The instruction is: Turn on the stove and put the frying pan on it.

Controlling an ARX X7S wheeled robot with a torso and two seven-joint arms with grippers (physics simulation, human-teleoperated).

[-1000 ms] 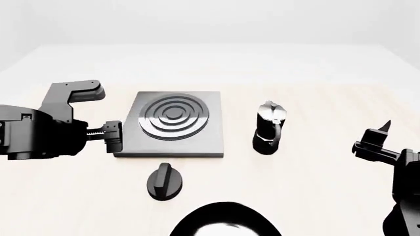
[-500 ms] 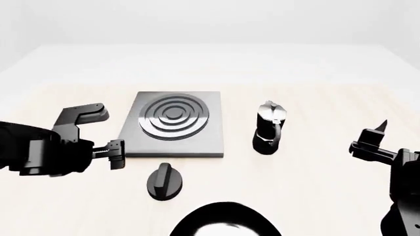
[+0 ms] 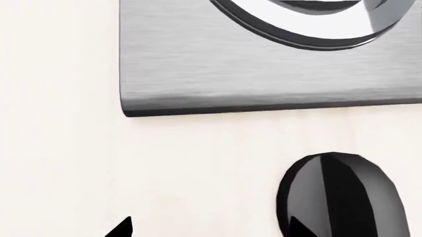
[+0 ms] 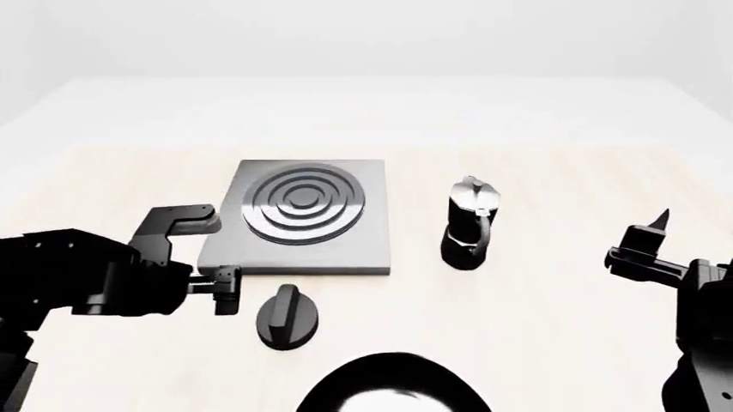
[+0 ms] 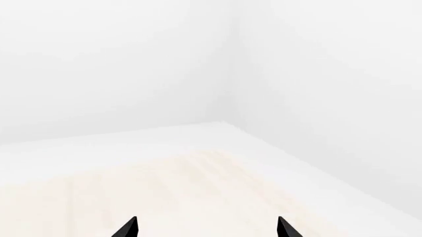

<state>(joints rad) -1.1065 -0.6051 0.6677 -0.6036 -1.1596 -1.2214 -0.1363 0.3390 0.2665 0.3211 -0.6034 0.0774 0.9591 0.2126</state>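
We see the stove [image 4: 300,220] lying flat on the pale tabletop [image 4: 550,163], a square grey metal plate with a round burner [image 4: 304,204] of concentric rings. Its small black knob [image 4: 287,317] sits apart from the plate, just in front of the near edge. The left pincer [image 4: 227,287] is low beside the knob, on the knob's left and near the plate's front-left corner – jaws spread, nothing between them. In the left wrist view the knob [image 3: 339,195] shows close up by one black fingertip [image 3: 122,228], the other tip overlapping the knob's edge, and we cannot tell whether it touches. The plate's edge [image 3: 264,74] fills the far side of that view. The frying pan [image 4: 396,384] is only partly seen at the near edge of the head view, a black round rim with pale glossy inside, in front of the knob – handle not visible. A black-and-silver moka pot [image 4: 471,222] stands upright to the right of the stove, apart from it. The right pincer [image 4: 641,245] hangs far right, well apart from everything; its two fingertips [image 5: 128,228] show spread in the right wrist view, empty, facing bare tabletop and white wall.
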